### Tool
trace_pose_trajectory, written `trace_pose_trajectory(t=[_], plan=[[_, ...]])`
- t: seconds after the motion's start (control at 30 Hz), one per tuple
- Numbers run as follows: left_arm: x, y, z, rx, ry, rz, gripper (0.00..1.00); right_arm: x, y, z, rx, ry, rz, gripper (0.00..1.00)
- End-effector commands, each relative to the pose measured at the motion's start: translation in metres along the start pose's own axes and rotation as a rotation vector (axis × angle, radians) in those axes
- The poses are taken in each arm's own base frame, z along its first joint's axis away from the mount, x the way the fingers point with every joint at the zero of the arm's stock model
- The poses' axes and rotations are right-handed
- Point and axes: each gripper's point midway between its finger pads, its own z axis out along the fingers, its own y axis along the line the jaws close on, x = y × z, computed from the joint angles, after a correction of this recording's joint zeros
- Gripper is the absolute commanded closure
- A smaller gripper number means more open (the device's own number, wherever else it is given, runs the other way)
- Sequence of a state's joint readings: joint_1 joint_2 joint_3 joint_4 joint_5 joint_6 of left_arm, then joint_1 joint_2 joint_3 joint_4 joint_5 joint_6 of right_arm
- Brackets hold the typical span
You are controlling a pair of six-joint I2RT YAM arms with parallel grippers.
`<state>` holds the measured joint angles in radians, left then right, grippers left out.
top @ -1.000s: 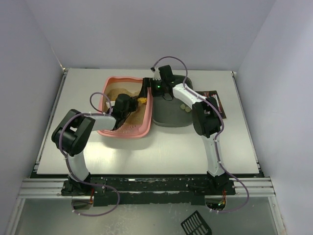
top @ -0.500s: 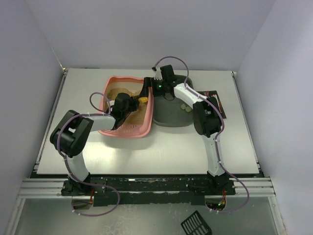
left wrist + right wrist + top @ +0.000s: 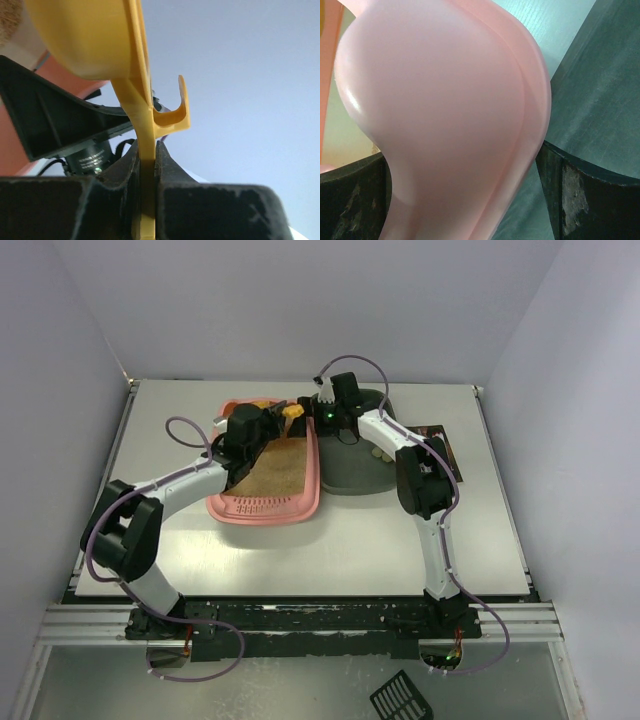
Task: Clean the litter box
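Observation:
The pink litter box lies left of centre with tan litter in it, and its far end looks raised. My right gripper holds its far right corner. In the right wrist view that pink corner fills the space between the wide-set fingers of my right gripper. My left gripper hangs over the far end, shut on the handle of a yellow scoop. Seen from the left wrist, my left gripper pinches the thin handle and the scoop bowl rises above it.
A dark grey tray sits against the litter box's right side, also seen as the dark grey tray beside the pink corner. A black and red flat item lies to the right. A black slotted piece lies below the table's near edge.
My left arm has stretched forward and carried the scoop from the litter up to the far end. The litter box has tilted and shifted right against the grey tray.

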<state>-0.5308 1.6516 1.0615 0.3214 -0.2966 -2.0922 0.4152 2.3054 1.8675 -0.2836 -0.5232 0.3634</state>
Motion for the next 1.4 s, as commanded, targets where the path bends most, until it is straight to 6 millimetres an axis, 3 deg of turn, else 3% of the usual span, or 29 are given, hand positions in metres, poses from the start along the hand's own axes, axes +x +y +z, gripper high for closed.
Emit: trace_pose_trajectory(t=[0.0, 0.2, 0.4, 0.63, 0.73, 0.87, 1.07, 1.23, 1.37], plan=[[-0.008, -0.025, 0.0, 0.028, -0.058, -0.584, 0.93, 0.027, -0.008, 0.006, -0.04, 0.082, 0.042, 0.0], [0.004, -0.029, -0.009, 0.075, -0.104, -0.559, 0.93, 0.029, -0.003, 0.01, -0.04, 0.09, 0.039, 0.0], [0.011, -0.029, -0.031, 0.156, -0.195, -0.52, 0.93, 0.032, -0.004, 0.011, -0.03, 0.095, 0.05, 0.0], [0.02, 0.006, -0.03, 0.105, -0.108, -0.53, 0.93, 0.027, -0.003, 0.011, 0.049, 0.09, 0.016, 0.0], [0.024, 0.011, -0.035, 0.163, -0.087, -0.556, 0.93, 0.026, 0.0, 0.012, 0.078, 0.089, 0.003, 0.0], [0.015, 0.005, -0.054, 0.318, -0.174, -0.575, 0.93, 0.031, 0.005, 0.021, 0.077, 0.103, 0.04, 0.0], [0.003, 0.009, -0.065, 0.339, -0.193, -0.574, 0.93, 0.034, 0.015, 0.036, 0.072, 0.105, 0.094, 0.0], [-0.001, 0.011, -0.062, 0.38, -0.188, -0.609, 0.93, 0.032, 0.038, 0.046, 0.057, 0.095, 0.077, 0.01], [0.002, 0.01, -0.054, 0.401, -0.184, -0.628, 0.93, 0.025, 0.045, 0.044, 0.111, 0.069, 0.029, 0.01]])
